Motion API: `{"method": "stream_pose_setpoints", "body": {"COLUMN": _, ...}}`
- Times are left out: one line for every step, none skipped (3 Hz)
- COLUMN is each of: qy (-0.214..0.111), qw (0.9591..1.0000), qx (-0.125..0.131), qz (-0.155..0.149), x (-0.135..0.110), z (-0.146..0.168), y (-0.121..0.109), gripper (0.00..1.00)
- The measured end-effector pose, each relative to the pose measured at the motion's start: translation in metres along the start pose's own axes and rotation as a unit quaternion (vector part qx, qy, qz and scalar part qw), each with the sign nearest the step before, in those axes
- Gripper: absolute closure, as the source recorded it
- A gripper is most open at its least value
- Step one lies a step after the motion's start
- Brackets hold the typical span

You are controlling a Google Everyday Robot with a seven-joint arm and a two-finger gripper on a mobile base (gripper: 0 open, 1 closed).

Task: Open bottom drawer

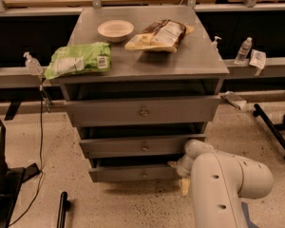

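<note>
While I watch from afar, bottom drawer (133,174) lowest in the grey cabinet (147,65), at 6 o'clock from the middle drawer (142,146), dark gap above its front, gripper (176,166) at its 3 o'clock end, spread or closed I cannot tell.
</note>
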State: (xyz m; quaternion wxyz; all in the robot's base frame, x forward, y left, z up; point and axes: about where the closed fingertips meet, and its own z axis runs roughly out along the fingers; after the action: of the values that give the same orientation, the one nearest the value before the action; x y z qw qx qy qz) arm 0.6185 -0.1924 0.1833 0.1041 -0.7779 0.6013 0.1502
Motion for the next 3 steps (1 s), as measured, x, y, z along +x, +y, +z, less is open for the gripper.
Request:
{"method": "stream_pose_setpoints", "body": {"qy": 0.002, "qw": 0.9999, "qx": -0.011, "qz": 0.008, "x": -0.004, "z": -0.004, "y": 0.015, "gripper": 0.00}}
{"method": "stream_pose_setpoints", "body": {"qy": 0.004, "qw": 0.9996, "qx": -0.021, "qz": 0.019, "x": -0.007, "z": -0.006, "y": 0.028, "gripper": 0.00}}
{"method": "stream_pose_setpoints", "body": {"qy": 0.002, "qw": 0.9993, "qx": -0.026, "qz": 0.026, "x": -0.007, "z": -0.008, "y": 0.036, "gripper": 0.00}}
